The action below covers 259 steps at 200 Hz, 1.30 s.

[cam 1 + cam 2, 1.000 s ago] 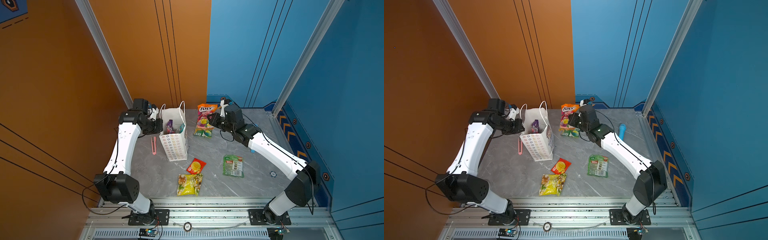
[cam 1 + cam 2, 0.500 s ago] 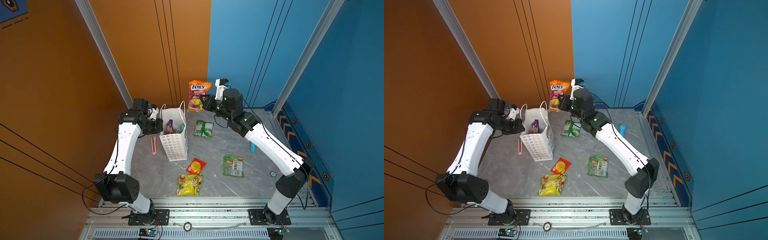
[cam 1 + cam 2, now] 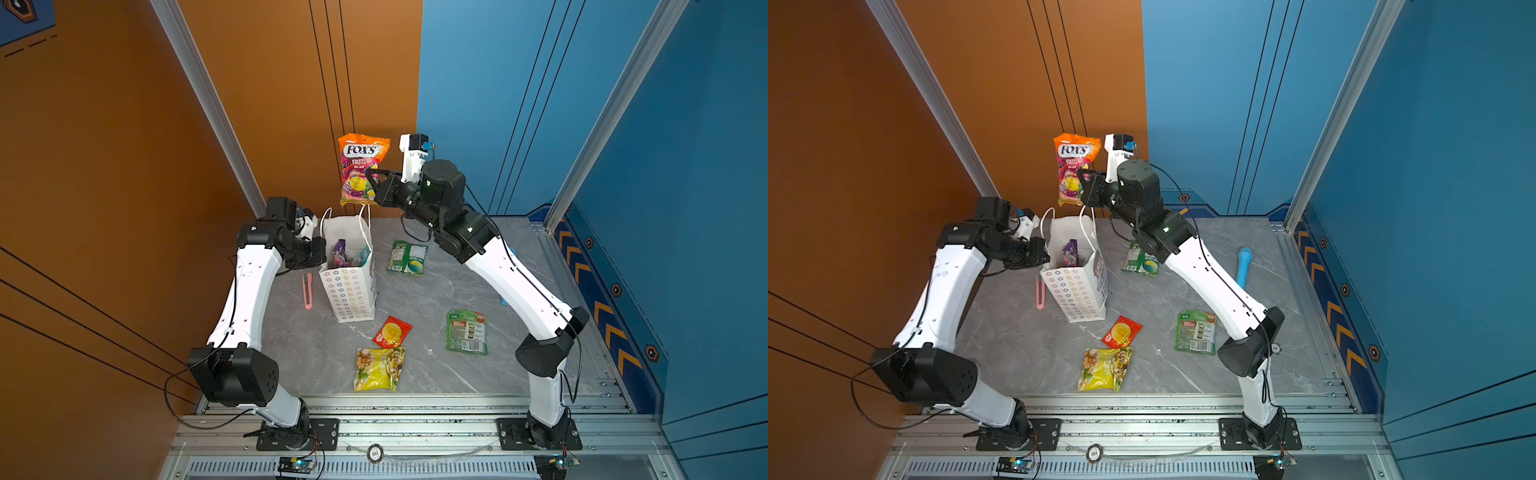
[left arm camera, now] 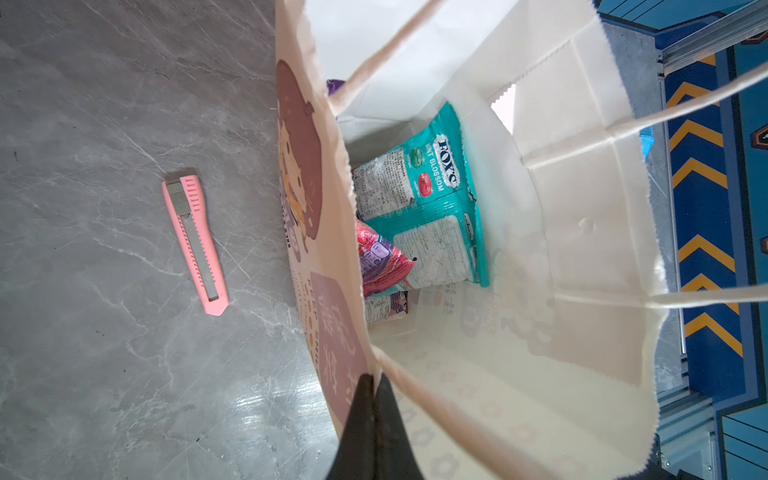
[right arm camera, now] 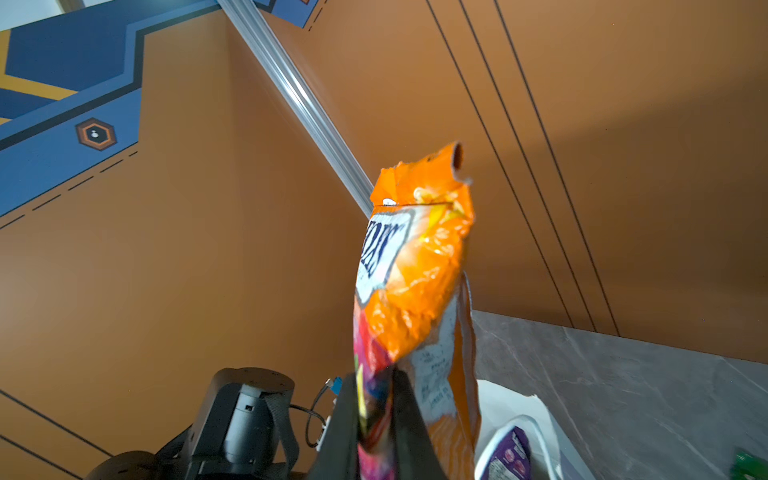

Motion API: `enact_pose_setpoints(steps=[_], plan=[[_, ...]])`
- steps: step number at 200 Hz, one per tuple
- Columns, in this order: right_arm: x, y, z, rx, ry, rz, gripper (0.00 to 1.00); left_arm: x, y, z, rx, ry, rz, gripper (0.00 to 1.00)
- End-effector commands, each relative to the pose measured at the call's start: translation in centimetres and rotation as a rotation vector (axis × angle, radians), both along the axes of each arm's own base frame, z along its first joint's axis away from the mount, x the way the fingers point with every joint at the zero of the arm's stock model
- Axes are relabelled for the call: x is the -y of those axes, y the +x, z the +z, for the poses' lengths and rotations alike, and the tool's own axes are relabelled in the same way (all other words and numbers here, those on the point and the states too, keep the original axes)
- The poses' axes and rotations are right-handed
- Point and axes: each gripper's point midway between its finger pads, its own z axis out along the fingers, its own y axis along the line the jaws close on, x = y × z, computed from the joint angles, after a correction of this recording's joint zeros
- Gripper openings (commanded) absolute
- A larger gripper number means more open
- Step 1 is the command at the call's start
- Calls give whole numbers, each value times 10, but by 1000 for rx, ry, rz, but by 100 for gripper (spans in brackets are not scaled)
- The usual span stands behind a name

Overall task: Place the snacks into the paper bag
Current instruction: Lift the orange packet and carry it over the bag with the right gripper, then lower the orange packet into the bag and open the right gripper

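Observation:
The white paper bag [image 3: 349, 286] [image 3: 1077, 291] stands upright at the back left of the table. My left gripper [image 4: 372, 386] is shut on the bag's rim [image 4: 582, 249]. A teal FOX'S packet [image 4: 432, 195] and a purple packet [image 3: 340, 253] lie inside. High over the bag's far edge hangs an orange FOX'S packet [image 3: 362, 168] [image 3: 1074, 166] [image 5: 415, 270], with my right gripper [image 3: 374, 187] [image 5: 376, 415] shut on its lower part. On the table lie two green packets [image 3: 407, 257] [image 3: 466, 332], a small red packet [image 3: 392, 331] and a yellow packet [image 3: 379, 369].
A pink cutter [image 3: 307, 291] [image 4: 195, 245] lies left of the bag. A light blue cylinder [image 3: 1243, 266] lies behind my right arm at the right. Orange and blue walls stand close behind the table.
My right gripper has lifted the orange FOX'S packet off the table, up and leftward to above the bag. The left arm has not moved.

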Motion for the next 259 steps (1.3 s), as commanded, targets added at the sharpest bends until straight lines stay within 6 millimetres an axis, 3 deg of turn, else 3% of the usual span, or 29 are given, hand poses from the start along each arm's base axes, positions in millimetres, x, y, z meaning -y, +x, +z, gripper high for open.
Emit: enact_pose_setpoints(steps=[1, 60, 121, 207, 259], plan=[[-12, -6, -3, 10, -27, 43, 0, 3, 1, 11, 34, -22, -18, 0], [-35, -8, -46, -66, -118, 70, 0, 4, 1, 11, 32, -26, -23, 0], [-38, -7, -84, -124, -212, 52, 0, 3, -1, 13, 38, -25, -20, 0], [-20, -7, -111, -157, -285, -11, 0, 2, -1, 12, 36, -25, -19, 0], [-26, -11, -124, -192, -276, 13, 0, 3, -1, 13, 38, -26, -20, 0]])
